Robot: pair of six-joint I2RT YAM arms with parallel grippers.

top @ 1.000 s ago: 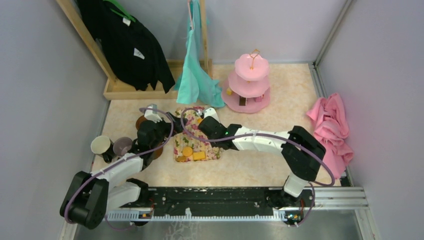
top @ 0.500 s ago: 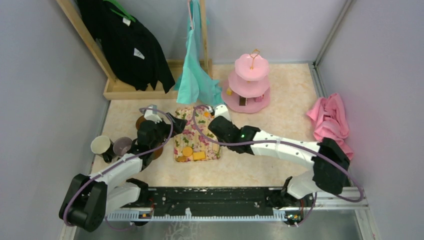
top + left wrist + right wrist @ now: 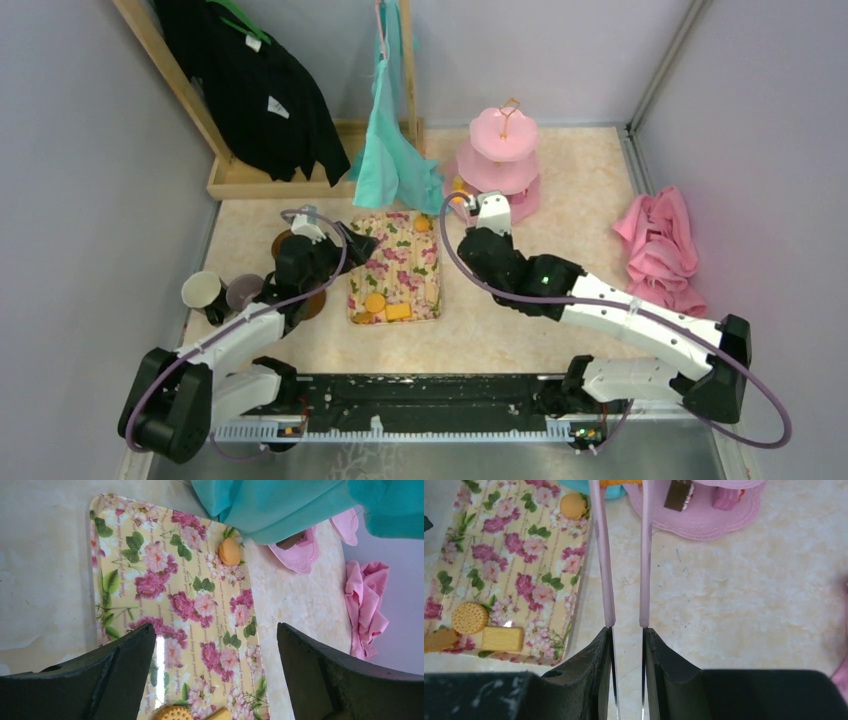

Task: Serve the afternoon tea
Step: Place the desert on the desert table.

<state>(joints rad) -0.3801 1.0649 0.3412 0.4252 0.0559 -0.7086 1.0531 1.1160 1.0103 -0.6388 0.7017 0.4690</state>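
Item: pink-armed metal tongs (image 3: 602,555), clamped in the right gripper (image 3: 627,632). The arms lie close together, with an orange sliver between them at the upper edge of the wrist view (the tips are cut off, so a pinch cannot be confirmed). Position: just beside the bottom tier of the pink three-tier stand with gold loop (image 3: 503,150), which carries a brown snack (image 3: 675,495) and a pink snack (image 3: 724,497). Rectangular floral tray (image 3: 395,262): round orange biscuit (image 3: 469,618), yellow rectangular biscuit (image 3: 502,638), small orange puff (image 3: 229,551). Left gripper (image 3: 215,632): spread wide above the tray, holding nothing. Cream mug (image 3: 202,290) and mauve-grey mug (image 3: 243,293): side by side at the left of the marbled table (image 3: 560,200).
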